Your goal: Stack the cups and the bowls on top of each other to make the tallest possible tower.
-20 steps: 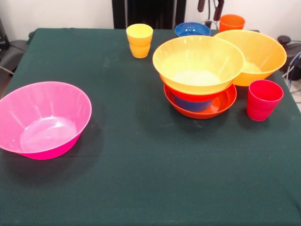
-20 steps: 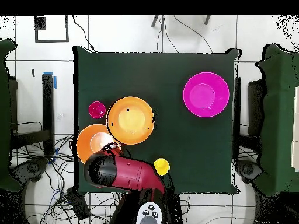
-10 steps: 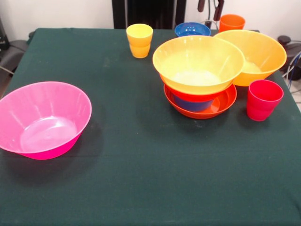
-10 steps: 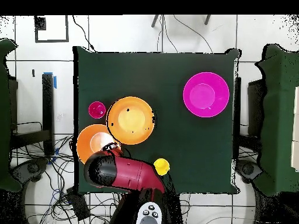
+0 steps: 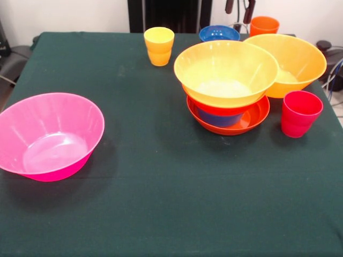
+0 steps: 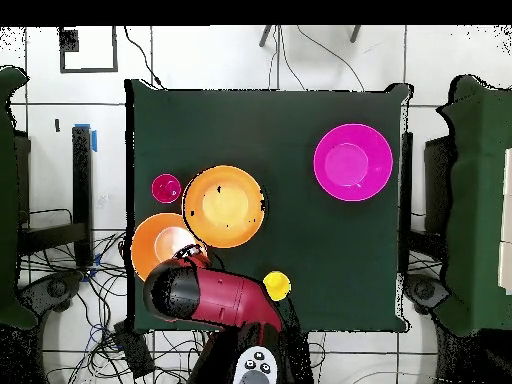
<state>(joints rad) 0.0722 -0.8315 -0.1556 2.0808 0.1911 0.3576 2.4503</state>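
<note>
The jaws stand wide open. The large translucent pink plastic bowl point(image 5: 49, 135) looks light, stiff and slippery; pinch its thin rim.

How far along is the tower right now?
Partly built: the tower has a red-orange bowl lowest, then blue, red and a yellow bowl. Nothing is in hand. The pink bowl, orange bowl, blue bowl and three cups remain loose.
</note>
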